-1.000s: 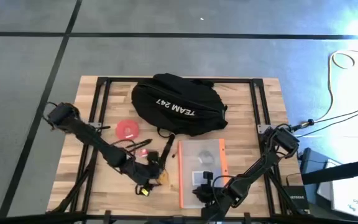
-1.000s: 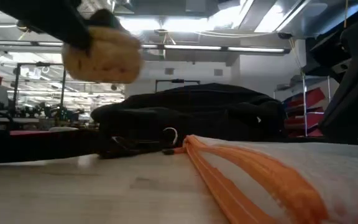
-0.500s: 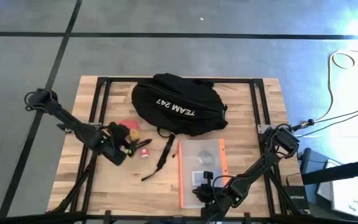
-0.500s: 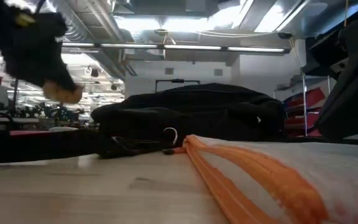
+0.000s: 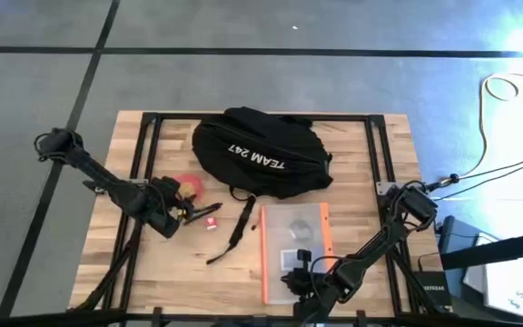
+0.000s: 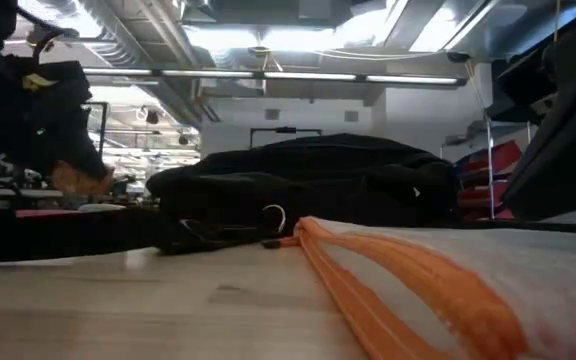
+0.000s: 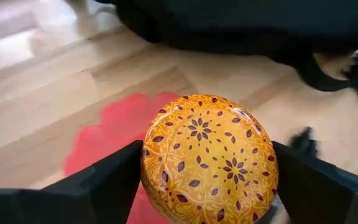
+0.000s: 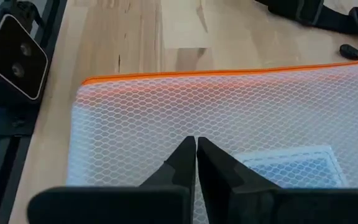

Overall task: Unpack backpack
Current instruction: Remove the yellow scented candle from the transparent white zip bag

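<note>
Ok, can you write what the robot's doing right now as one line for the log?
left end effector: shut on round yellow patterned tin, above red disc | right end effector: shut, over orange-edged mesh pouch | black fabric backpack: untouched

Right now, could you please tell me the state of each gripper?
Left gripper: shut on the round yellow patterned tin, above the red disc.
Right gripper: shut, empty, over the mesh pouch.

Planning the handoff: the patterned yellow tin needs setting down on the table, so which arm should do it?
Left. The left gripper already grips the yellow tin above the red disc. The right gripper rests shut over the mesh pouch.
</note>
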Robot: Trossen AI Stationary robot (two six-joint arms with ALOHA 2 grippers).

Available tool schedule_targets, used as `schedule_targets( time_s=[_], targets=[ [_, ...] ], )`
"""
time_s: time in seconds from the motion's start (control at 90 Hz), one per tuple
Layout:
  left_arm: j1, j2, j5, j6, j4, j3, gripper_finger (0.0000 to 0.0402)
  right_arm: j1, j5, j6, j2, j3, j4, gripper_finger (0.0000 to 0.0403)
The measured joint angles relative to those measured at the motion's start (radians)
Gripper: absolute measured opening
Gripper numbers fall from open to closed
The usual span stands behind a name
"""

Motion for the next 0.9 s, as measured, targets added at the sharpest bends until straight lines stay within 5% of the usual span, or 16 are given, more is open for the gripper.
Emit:
schedule_targets(
  time_s=[0.156,0.9],
  targets=[
    [0.025,0.000,-0.005,-0.087,-0.093,-0.001,0.0314,0.000,0.000,0.000,0.000,0.000,0.000,0.0000],
    [0.027,0.002,-0.026,-0.045,-0.070,-0.006,0.0315,0.000,0.008,0.000,0.000,0.000,-0.001,0.0000]
  ],
)
